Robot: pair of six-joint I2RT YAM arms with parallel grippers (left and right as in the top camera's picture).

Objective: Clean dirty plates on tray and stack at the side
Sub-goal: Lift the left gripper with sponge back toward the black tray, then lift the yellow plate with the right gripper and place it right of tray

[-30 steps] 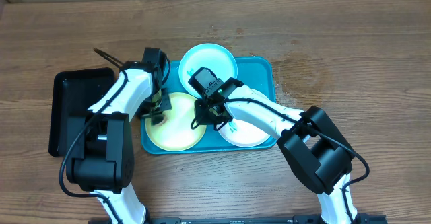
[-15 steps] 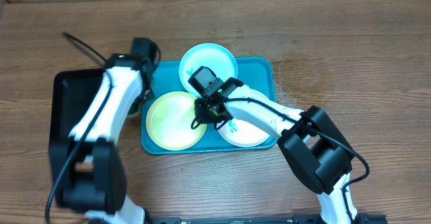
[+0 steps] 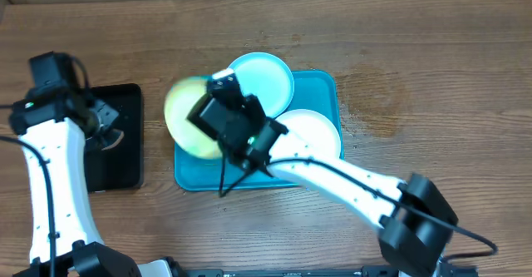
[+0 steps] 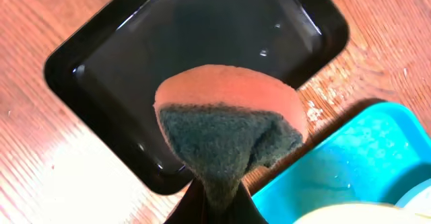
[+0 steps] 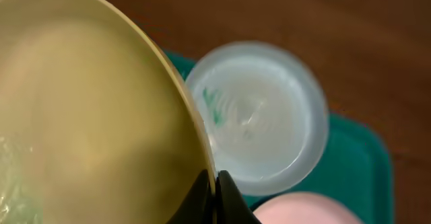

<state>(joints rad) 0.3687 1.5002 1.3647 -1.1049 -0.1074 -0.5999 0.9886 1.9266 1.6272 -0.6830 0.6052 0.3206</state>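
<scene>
Two dark tips of the right end effector (image 5: 215,196) meet on the rim of the round yellow-green plastic plate (image 5: 87,116), clamped on its edge. The plate is tilted steeply in the right wrist view and fills the left half of that picture. From overhead it hangs blurred above the left end of the large turquoise plastic tray (image 3: 321,86), its far side reaching past the tray's left rim over the wooden desk (image 3: 416,44). Just beyond the held rim lies the round pale blue plastic plate (image 5: 262,116), flat in the tray's upper middle part, with a green smear on the side nearest the gripped plate. Beside it, in the right part of the tray, lies the round white plastic plate (image 3: 317,132), which touches or slightly overlaps the blue one; which of the two cannot be told. Well to the left, the left end effector (image 4: 215,207) is closed on a folded sponge (image 4: 229,130) with an orange-tan face and a dark green scouring face, the pinched fold pointing down into the dark fingers. The sponge hangs over the small rectangular black plastic tray (image 4: 202,42), whose glossy floor shows a few bright glints. A corner of the turquoise tray lies just beside the black one in the left wrist view.
</scene>
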